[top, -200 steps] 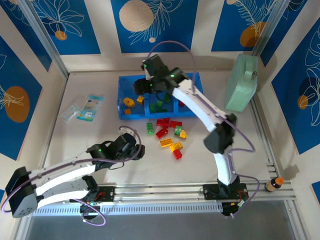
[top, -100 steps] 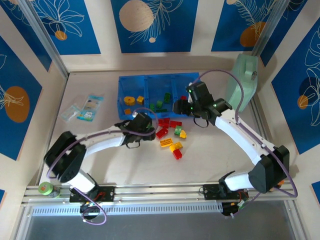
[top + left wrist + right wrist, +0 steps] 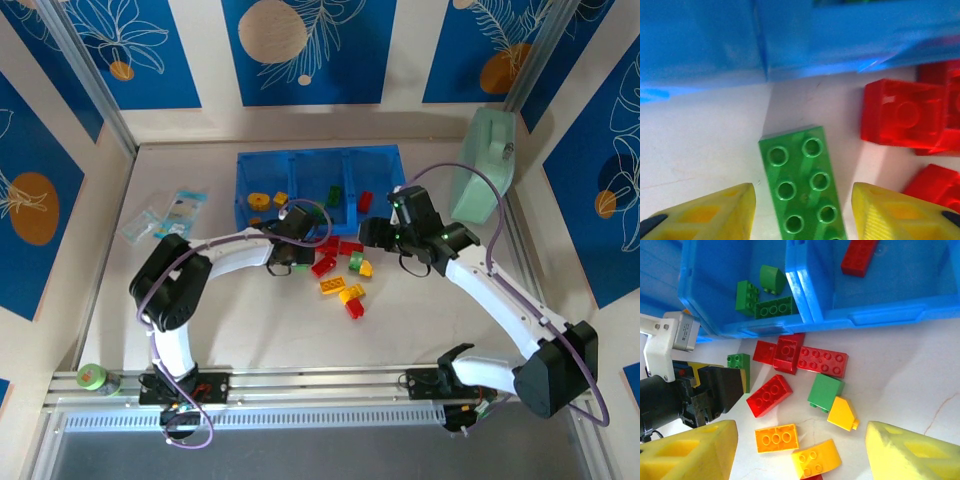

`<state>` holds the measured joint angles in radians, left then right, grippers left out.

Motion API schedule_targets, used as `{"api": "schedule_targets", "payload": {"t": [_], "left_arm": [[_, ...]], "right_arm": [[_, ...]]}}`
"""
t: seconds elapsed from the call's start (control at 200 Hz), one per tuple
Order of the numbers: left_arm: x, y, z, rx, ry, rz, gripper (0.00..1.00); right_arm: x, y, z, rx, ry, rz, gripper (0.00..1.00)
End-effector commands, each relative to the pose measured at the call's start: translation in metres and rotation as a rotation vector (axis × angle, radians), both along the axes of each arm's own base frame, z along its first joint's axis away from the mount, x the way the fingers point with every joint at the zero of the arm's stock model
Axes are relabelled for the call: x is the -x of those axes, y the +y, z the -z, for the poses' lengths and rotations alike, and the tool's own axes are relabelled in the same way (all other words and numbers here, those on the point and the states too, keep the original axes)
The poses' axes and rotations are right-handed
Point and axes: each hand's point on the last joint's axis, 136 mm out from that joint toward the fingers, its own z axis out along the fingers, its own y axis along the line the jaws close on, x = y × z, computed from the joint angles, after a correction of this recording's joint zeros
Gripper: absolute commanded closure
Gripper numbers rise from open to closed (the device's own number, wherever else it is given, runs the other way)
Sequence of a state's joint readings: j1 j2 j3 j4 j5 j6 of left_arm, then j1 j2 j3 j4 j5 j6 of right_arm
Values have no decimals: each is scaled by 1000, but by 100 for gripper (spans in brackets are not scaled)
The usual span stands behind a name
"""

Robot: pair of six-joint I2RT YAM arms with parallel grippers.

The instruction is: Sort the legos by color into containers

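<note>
- Clear packets [image 3: 170, 218]: on the table well left of the blue tray [image 3: 320, 152].
- Left gripper [image 3: 802, 210]: a second ago it was over the table just short of the tray. It has now reached the tray's near wall, with a finger on each side of a green brick [image 3: 800, 185] lying flat just in front of that wall. The jaws are part-open and narrowing, with a gap on both sides, so nothing is pinched yet. This looks like the start of picking up the next green piece.
- Tray contents: yellow pieces [image 3: 258, 203] in the left compartment, greens [image 3: 333, 195] in the middle, a red brick [image 3: 365, 200] in the right.
- Loose bricks [image 3: 345, 272]: near side of the tray, mostly red and yellow, unsorted.
- Right gripper [image 3: 372, 232]: has withdrawn from above the tray to its near-right corner, over the pile. Fingers are spread wide and empty.
</note>
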<state>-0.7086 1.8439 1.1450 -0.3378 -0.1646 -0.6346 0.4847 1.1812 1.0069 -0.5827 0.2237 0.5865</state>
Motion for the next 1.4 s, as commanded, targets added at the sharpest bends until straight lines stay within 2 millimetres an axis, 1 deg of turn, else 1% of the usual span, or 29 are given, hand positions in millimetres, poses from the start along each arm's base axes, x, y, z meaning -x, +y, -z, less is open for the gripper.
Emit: {"api": "schedule_targets", "payload": {"t": [0.0, 0.015, 0.065, 0.125, 0.18, 0.2, 0.29, 0.365, 0.435, 0.465, 0.51, 0.56, 0.62, 0.76, 0.861, 0.936, 1.001, 1.046, 1.086, 1.116, 1.176, 1.251, 1.351, 1.396], "left_arm": [[13, 11, 19, -44, 62, -1, 51], [14, 10, 19, -41, 63, 2, 55], [16, 8, 15, -38, 61, 14, 71], [17, 8, -1, -62, 30, 26, 78], [18, 6, -24, -85, -19, 42, 79], [17, 5, -36, -85, -47, 44, 79], [13, -7, -84, -22, -147, 70, 80], [2, -13, -118, 7, -221, 88, 80], [-14, -18, -138, -2, -260, 100, 80], [-22, -21, -142, 1, -260, 107, 80], [-34, -26, -143, 17, -249, 117, 80], [-48, -32, -138, 27, -227, 123, 80], [-68, -35, -137, 18, -220, 117, 80], [-107, -46, -129, 13, -217, 123, 79], [-127, -50, -127, 5, -215, 127, 77], [-135, -51, -127, 7, -217, 130, 74], [-137, -52, -133, 11, -225, 135, 65], [-136, -52, -140, 20, -236, 140, 54], [-134, -52, -149, 31, -251, 140, 41], [-132, -50, -157, 37, -265, 140, 36], [-126, -48, -173, 50, -302, 143, 33], [-115, -42, -193, 64, -349, 146, 32], [-97, -36, -222, 100, -411, 159, 30], [-87, -30, -230, 106, -424, 160, 30]], "right_arm": [[1, 4, -4, -55, -5, -3, 32], [1, 5, -3, -57, -4, -5, 32], [1, 7, -3, -61, 1, -11, 32], [0, 7, -4, -62, 1, -11, 32], [1, 6, -3, -57, -2, -8, 33], [1, 5, -2, -54, -1, -6, 33], [2, 3, 5, -45, 13, 6, 33], [4, 4, 16, -49, 39, 9, 33], [8, 7, 25, -60, 67, 4, 34], [10, 8, 28, -62, 76, 1, 34], [13, 10, 31, -56, 83, -4, 34], [17, 10, 32, -45, 87, -8, 34], [23, 9, 34, -28, 91, -11, 34], [37, 2, 39, -8, 104, -7, 34], [49, -3, 46, -6, 122, -2, 34], [57, -4, 51, -12, 129, -8, 34], [62, -6, 55, 1, 133, -10, 33], [63, -7, 56, 14, 132, -11, 31], [64, -7, 57, 23, 134, -12, 29], [65, -6, 57, 27, 132, -18, 27], [64, -3, 55, 35, 121, -31, 25], [61, 3, 52, 43, 108, -54, 24], [54, 15, 49, 60, 110, -87, 23], [52, 23, 49, 71, 114, -111, 23]]}}
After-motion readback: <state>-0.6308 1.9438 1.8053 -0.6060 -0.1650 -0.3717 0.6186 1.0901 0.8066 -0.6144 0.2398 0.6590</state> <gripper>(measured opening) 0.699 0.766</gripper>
